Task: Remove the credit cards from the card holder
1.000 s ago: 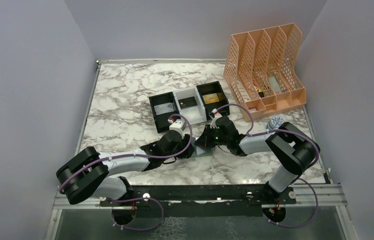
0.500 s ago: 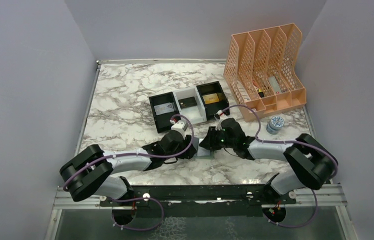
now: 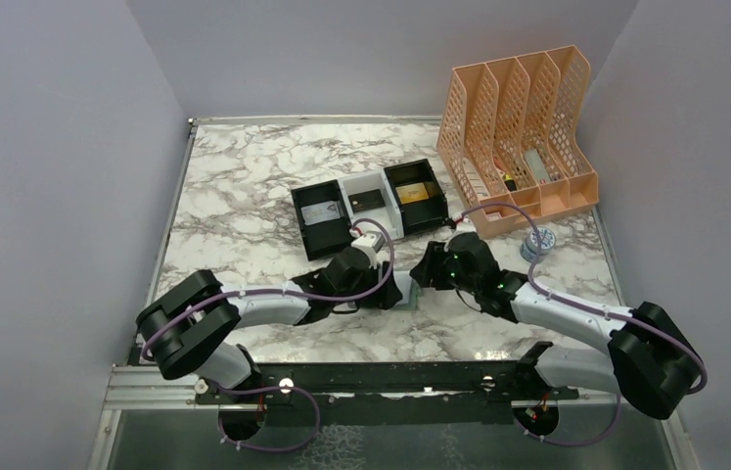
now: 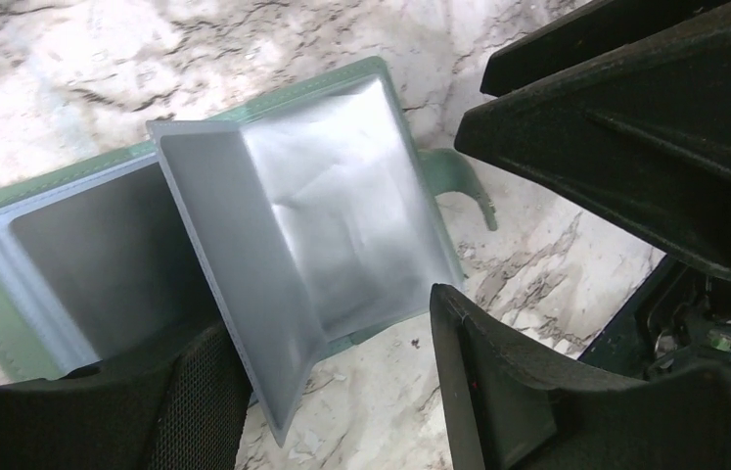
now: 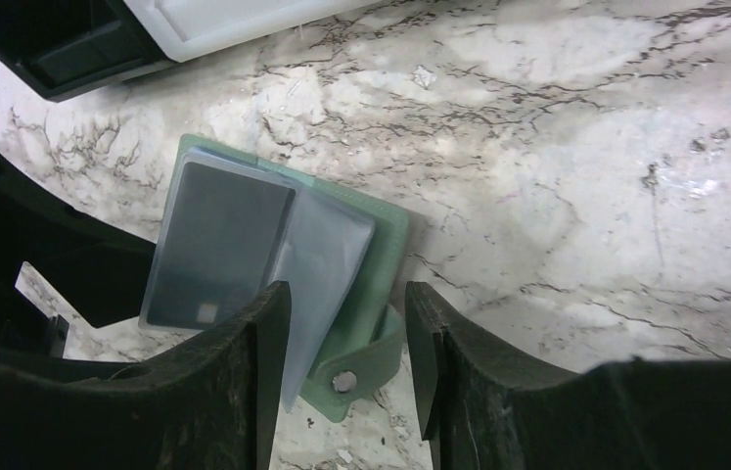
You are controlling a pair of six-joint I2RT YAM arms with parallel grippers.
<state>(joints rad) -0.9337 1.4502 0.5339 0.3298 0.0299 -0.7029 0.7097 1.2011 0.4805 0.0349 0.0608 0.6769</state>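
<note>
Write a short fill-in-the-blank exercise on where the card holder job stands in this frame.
1. The card holder lies ___ on the marble table.
2. The dark credit card sits ___ a clear sleeve.
3. The black-and-white tray has ___ compartments.
4. Over the closing tab, the right gripper has its jaws ___.
Missing words: open; inside; three; open.
</note>
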